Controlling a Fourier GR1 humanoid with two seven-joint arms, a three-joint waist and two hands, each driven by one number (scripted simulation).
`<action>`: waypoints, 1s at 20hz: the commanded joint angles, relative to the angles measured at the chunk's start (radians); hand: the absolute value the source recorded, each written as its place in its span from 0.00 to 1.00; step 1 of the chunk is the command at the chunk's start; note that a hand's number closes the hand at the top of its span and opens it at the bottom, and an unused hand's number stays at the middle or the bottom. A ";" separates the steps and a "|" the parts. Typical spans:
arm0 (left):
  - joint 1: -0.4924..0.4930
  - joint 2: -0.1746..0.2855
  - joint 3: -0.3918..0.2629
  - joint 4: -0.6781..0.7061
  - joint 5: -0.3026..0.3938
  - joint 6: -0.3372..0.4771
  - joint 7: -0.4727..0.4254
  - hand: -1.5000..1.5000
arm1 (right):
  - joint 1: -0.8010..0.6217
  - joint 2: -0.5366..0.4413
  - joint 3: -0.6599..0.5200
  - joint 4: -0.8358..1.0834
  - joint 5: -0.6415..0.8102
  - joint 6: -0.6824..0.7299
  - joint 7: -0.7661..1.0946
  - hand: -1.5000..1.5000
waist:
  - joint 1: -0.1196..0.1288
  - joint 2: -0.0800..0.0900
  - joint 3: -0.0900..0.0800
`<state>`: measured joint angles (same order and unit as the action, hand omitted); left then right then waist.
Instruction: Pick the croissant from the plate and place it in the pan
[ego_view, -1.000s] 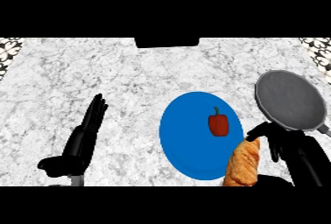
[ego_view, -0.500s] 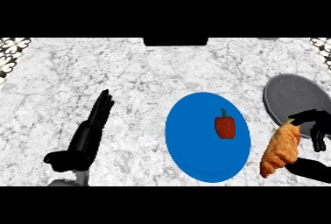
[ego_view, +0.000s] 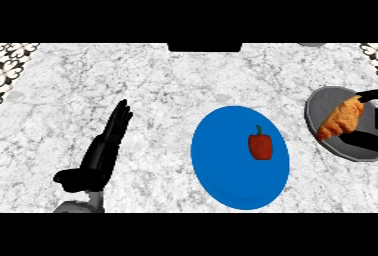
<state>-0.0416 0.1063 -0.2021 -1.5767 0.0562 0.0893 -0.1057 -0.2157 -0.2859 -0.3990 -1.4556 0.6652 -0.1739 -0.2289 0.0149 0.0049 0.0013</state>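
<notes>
The blue plate (ego_view: 221, 172) lies on the marbled counter (ego_view: 177, 85) in the middle of the view, and everything else reads from it. The croissant (ego_view: 339, 120) is no longer on it: it hangs to the plate's right, over the grey pan (ego_view: 322, 103), which sits just beside the plate's right rim without touching it. The right hand (ego_view: 362, 142) comes in at the far right, mostly cut off by the view's edge. One dark finger shows at the croissant's upper end and another part of the hand beneath its lower end, so the hand looks closed around the pastry, carrying it lengthwise and tilted. Whether the croissant already rests on the pan's floor or is held just above it cannot be told from this steep angle. The grip across both ends probably serves to keep the long pastry from swinging as it is lowered. A red pepper (ego_view: 260, 146) lies on the plate, right of its centre; it has no part in the task, which would explain why it is left where it is. The left hand (ego_view: 103, 152) rests well to the plate's left, fingers straight and together, pointing away from the robot, out of the working arm's way.
</notes>
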 joint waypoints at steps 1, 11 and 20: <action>-0.049 -0.013 0.012 0.028 0.006 -0.004 0.025 0.50 | -0.129 -0.043 -0.091 0.311 -0.067 -0.108 -0.169 1.00 | 0.003 0.003 0.001; -0.044 -0.028 -0.009 0.012 -0.014 -0.014 0.016 0.50 | -0.374 -0.231 -0.061 0.839 0.014 -0.017 -0.126 0.00 | 0.035 0.013 0.000; 0.020 -0.038 -0.031 0.011 -0.034 -0.013 -0.034 0.50 | -0.528 -0.214 -0.018 1.123 0.032 0.124 -0.248 0.00 | 0.042 0.012 0.003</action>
<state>-0.0746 0.0752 -0.2117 -1.5481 0.0370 0.0735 -0.1071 -0.6743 -0.5115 -0.4070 -0.4448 0.7070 -0.0626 -0.4326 0.0543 0.0190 0.0033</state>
